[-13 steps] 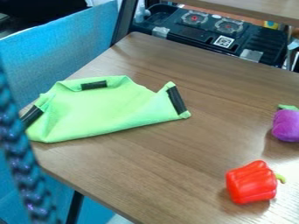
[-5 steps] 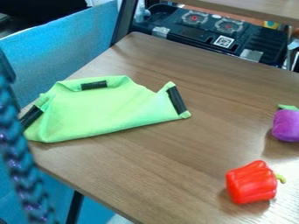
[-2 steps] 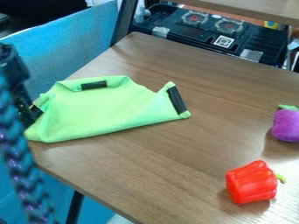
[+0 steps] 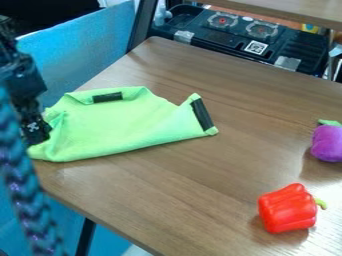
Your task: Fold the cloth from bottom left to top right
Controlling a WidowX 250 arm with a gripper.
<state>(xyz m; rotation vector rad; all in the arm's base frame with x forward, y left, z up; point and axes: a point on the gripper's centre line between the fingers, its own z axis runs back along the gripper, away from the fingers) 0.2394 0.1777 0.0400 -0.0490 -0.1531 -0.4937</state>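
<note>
At the left edge of the view hangs the black gripper [image 4: 35, 131], at the left corner of the green cloth. It covers the black strip on that corner, and whether it holds the fabric cannot be told. The green cloth [image 4: 113, 125] lies on the left part of the table, its outline uneven with folded edges. One black strip shows near its top edge and another along its right corner, which is slightly raised.
A red toy pepper [image 4: 287, 208] lies at the front right, with a purple toy vegetable [image 4: 327, 143] behind it at the right edge. The wooden table [image 4: 220, 175] ends at the left beside a blue panel [image 4: 73, 55]. A braided cable [image 4: 23, 195] runs down the left foreground.
From the left edge, the arm has come into view and its gripper has moved to the cloth's left corner. The cloth's left end has shifted very slightly; the toys have stayed put.
</note>
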